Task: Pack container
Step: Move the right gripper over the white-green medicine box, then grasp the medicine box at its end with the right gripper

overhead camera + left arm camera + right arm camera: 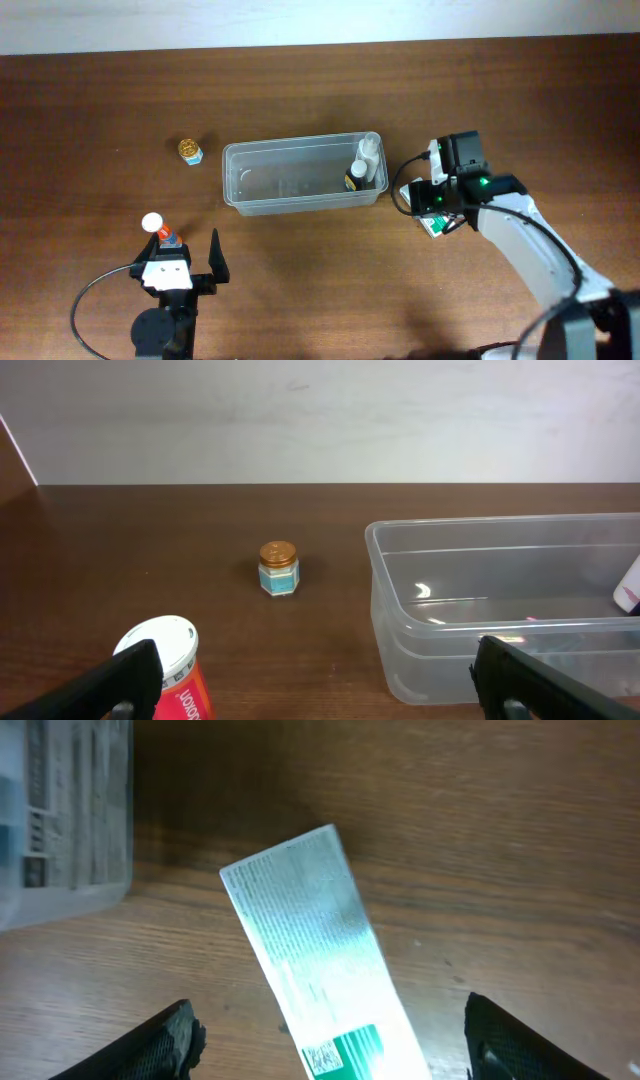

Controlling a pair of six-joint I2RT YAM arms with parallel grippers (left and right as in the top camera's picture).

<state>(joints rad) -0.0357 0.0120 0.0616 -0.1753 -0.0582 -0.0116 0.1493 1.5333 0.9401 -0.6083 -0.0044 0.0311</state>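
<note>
The clear rectangular container (300, 178) stands at the table's middle and shows in the left wrist view (510, 600). A white bottle and a dark bottle with a white cap lie in its right end. A white and green box (320, 960) lies on the table between the open fingers of my right gripper (325, 1040); in the overhead view the box (437, 228) peeks out under that gripper (440, 200). My left gripper (185, 268) is open and empty at the front left. A red bottle with a white cap (160, 230) stands by its left finger (175, 675).
A small jar with a gold lid (190, 151) stands left of the container, also seen in the left wrist view (278, 567). A black cable loops through the air from my left gripper.
</note>
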